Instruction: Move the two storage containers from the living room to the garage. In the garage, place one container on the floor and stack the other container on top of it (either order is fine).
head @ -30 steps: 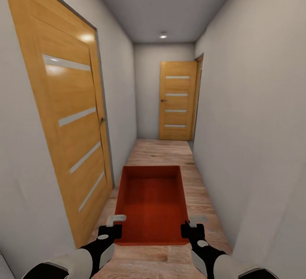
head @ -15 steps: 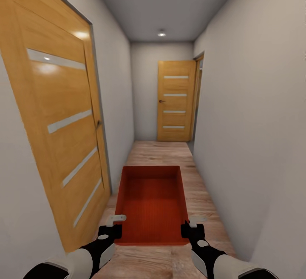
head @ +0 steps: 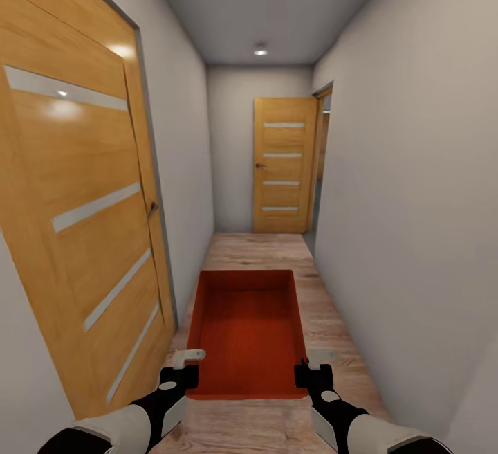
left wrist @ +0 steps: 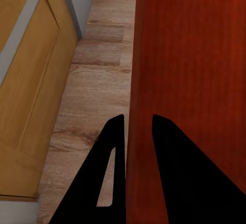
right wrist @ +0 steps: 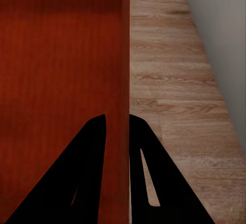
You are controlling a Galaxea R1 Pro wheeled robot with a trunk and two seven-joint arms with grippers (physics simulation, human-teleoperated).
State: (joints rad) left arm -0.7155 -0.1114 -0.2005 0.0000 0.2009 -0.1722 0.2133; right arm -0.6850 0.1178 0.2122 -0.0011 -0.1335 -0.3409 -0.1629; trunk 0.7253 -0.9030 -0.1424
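**Carrying 1 bin down the corridor**

While the side door on my left is sliding closer and larger than it was 1 second ago, I am rolling forward along the narrow hallway; the camera is moving, not the load. The orange-red, open-topped rectangular storage container (head: 247,333) is staying level between my arms, above the light wood plank flooring (head: 263,250), so transport is going well, though no garage is appearing yet.

I am heading toward the far wooden door with 4 pale glass strips (head: 283,165). The left gripper (head: 181,369) is pinching the container's left wall, and the right gripper (head: 312,369) is pinching the right wall.

Each wrist camera is showing what the head camera is not: 1 finger (left wrist: 110,178) outside the wall and 1 inside, narrowly closed on it, likewise on the right (right wrist: 143,172).
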